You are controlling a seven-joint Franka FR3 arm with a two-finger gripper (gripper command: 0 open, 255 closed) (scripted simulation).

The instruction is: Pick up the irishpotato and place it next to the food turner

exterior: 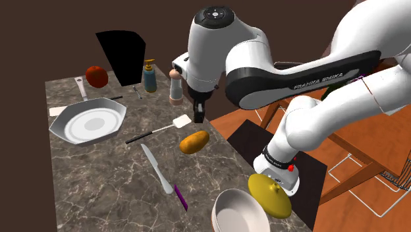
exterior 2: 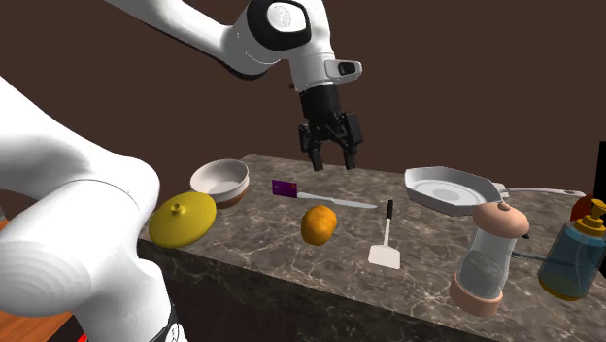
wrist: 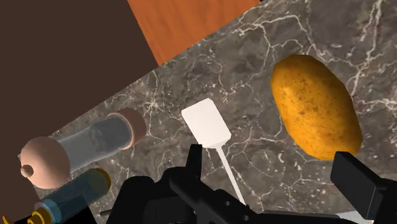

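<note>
Here the potato (exterior 2: pixel 319 224) lies on its side on the dark, white-veined marble countertop (exterior 2: pixel 291 262), just beside the food turner (exterior 2: pixel 387 233) without touching it. It is golden-brown, a smooth and faintly speckled oval. In the shoulder view its long axis runs from lower left to upper right, roughly parallel to the turner's handle. The turner is flat on the counter, with a thin black handle and a square white blade, and the blade end is nearest the potato.

The gripper (exterior 2: pixel 329 163) hangs above the counter with its black fingers (wrist: pixel 194 159) spread apart and nothing between them. In the wrist view the turner's blade and the potato both show between and beyond the fingers.

Bare marble surrounds the potato on all sides. The counter's long edge runs close by on the shoulder view's right, with orange wood flooring beyond it. A knife (exterior 2: pixel 325 198) with a grey blade and purple handle lies near the potato. A white bowl (exterior 2: pixel 218 180) and a yellow domed lid (exterior 2: pixel 182 219) sit at the counter's end by the stand. Towards the other end are an eight-sided white pan (exterior 2: pixel 452 188), a clear-bodied grinder (exterior 2: pixel 490 257) with pinkish ends, and a blue pump bottle (exterior 2: pixel 580 255).
</note>
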